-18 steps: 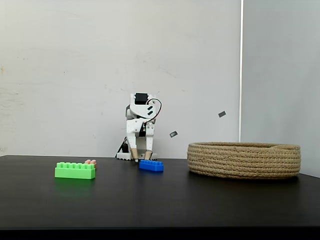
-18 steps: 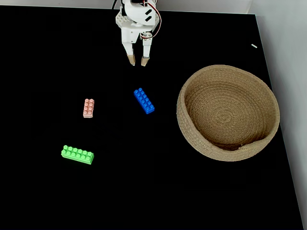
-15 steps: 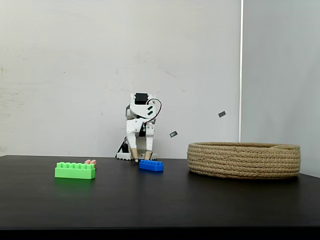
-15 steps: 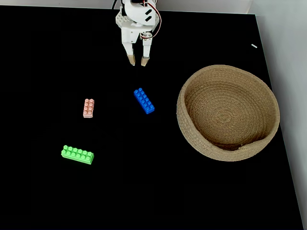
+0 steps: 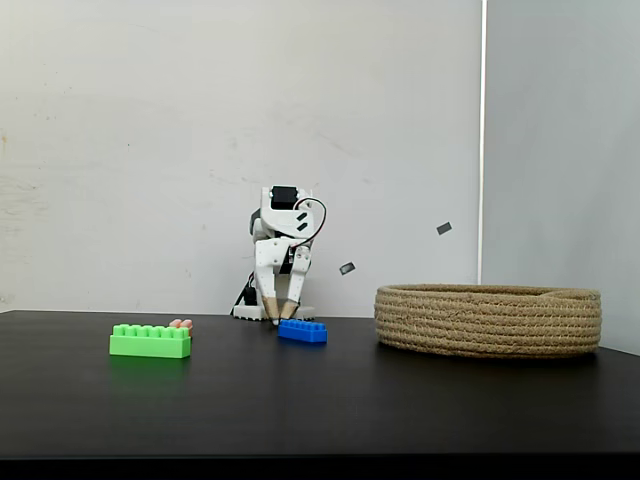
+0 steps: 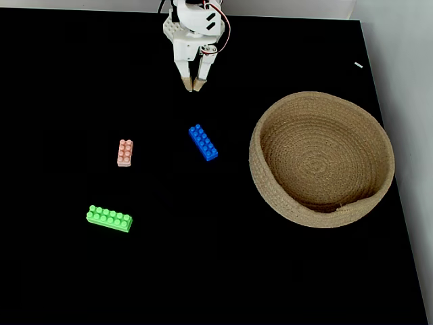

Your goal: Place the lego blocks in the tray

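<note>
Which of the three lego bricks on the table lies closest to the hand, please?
The dark blue brick, just below the hand in the top-down fixed view; the pink brick and the long green brick lie farther off to the left.

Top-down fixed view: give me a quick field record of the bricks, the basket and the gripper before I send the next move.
gripper: at the far edge of the table, fingertips nearly together, holding nothing
blue brick: on the table, nearest to the gripper, lying diagonally, left of the basket
pink brick: on the table, left of the blue brick
green brick: on the table, nearest the camera edge, below the pink brick
basket: right side of the table, no brick inside
bricks placed: none of three
</note>
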Robot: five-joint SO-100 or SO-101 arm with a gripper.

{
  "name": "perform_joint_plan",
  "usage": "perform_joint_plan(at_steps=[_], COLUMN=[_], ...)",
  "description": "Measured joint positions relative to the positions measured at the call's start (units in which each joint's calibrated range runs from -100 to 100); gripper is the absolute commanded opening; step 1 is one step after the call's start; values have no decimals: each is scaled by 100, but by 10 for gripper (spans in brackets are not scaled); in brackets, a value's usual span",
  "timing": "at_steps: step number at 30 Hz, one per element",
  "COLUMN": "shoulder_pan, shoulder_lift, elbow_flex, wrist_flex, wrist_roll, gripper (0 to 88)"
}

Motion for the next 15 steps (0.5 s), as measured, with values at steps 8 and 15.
perform_joint_plan(at_steps=[8,15], shoulder_pan=[-33,-179], shoulder_lift=[0,0], elbow_flex=[0,0], wrist_flex=[0,0], wrist_roll=[-127,-34], gripper=[0,0])
